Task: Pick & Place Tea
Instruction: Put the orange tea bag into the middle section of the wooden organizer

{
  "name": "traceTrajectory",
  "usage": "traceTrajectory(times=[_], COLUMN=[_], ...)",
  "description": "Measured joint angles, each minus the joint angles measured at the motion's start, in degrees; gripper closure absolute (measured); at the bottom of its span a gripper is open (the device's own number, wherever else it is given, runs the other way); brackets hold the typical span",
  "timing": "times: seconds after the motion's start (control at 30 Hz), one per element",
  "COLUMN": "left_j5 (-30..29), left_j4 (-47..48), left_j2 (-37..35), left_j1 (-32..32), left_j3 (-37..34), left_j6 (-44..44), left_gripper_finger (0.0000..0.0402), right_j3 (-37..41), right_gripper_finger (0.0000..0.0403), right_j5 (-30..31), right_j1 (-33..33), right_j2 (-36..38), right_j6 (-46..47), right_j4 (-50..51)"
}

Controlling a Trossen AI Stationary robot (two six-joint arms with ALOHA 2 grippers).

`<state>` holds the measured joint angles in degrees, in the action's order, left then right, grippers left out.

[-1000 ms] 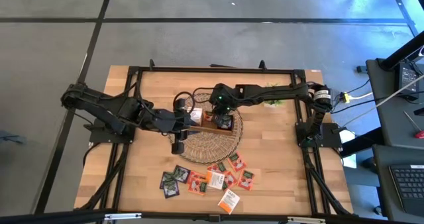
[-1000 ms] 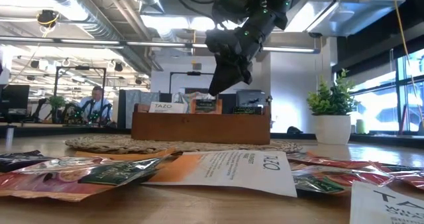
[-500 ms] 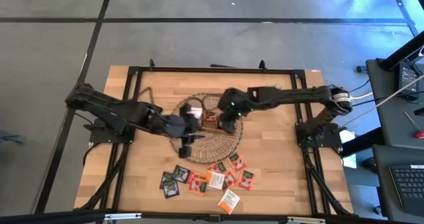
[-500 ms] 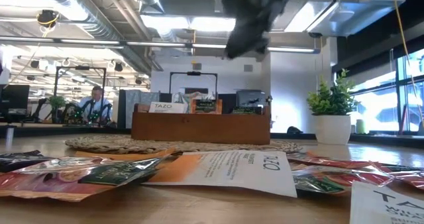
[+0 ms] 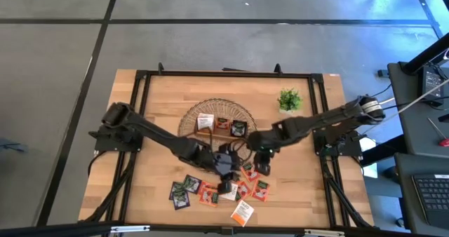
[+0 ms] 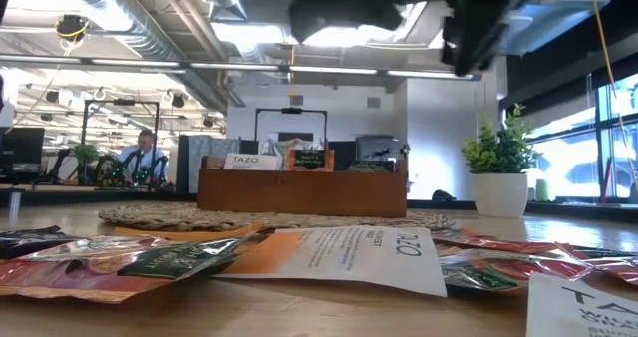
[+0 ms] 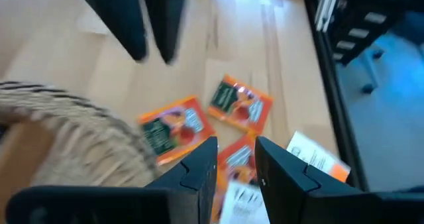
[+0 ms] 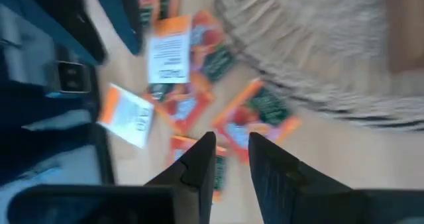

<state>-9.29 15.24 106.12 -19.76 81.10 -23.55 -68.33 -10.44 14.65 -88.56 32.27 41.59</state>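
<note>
The wooden desk [image 5: 140, 195] holds a pile of tea packets [image 5: 219, 190] near its front edge. The dark green ones lie on the left of the pile, the orange and red ones in the middle, and one white and orange packet lies closest to the front edge.

The left claw [image 5: 226, 172] hangs over the middle of the pile, right above the packets. In the left wrist view its two dark fingers [image 7: 199, 168] stand a small way apart with nothing between them, and orange packets lie below them. One second ago this claw was back by the round woven basket [image 5: 193, 114]; now it has come forward to the pile.

Behind the pile, the basket holds a brown wooden tray [image 5: 222, 132] with three parts. A white packet stands in the left part, an orange one in the middle part and a dark one in the right part.

The right claw [image 5: 264, 168] hangs just beside the left claw, over the right side of the pile. Its fingers [image 8: 201, 159] are also a little apart and hold nothing. A second ago it was over the tray in the basket; now it has moved to the packets at the front.

A small green plant [image 5: 289, 99] stands far back on the right of the desk.
</note>
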Motion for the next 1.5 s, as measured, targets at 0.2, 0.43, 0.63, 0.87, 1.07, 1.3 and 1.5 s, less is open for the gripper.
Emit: traceTrajectory(times=[0.2,0.43,0.63,0.87,1.07,1.3,1.5], left_j5=[-4.4,-5.7,-5.6,-4.7,-1.3,-1.4,-0.3], left_j4=[-7.8,-12.6,-13.9,-14.3,-15.8,-15.8,-14.7], left_j2=[6.0,12.8,15.7,18.4,20.5,20.6,20.6], left_j1=[-1.9,-1.5,-0.8,1.0,1.9,2.0,2.0], left_j3=[0.0,0.1,0.1,0.1,0.1,0.1,0.2], left_j6=[-5.0,-9.5,-11.2,-11.5,-12.3,-11.6,-8.7], left_gripper_finger=[0.0301,0.0301,0.0300,0.0303,0.0302,0.0300,0.0302], right_j3=[17.4,30.1,35.9,38.7,38.7,38.7,38.7], right_gripper_finger=[0.0309,0.0309,0.0308,0.0262,0.0202,0.0176,0.0176], right_j5=[0.8,2.8,3.9,9.1,10.6,8.5,-1.3], right_j1=[1.9,2.9,4.2,3.8,3.1,2.1,-1.5], right_j2=[8.2,10.8,10.4,10.4,10.4,8.6,4.0], right_j6=[12.3,25.4,30.5,32.5,31.8,30.7,27.4], right_j4=[-18.6,-34.3,-41.9,-44.1,-45.3,-41.7,-42.1])
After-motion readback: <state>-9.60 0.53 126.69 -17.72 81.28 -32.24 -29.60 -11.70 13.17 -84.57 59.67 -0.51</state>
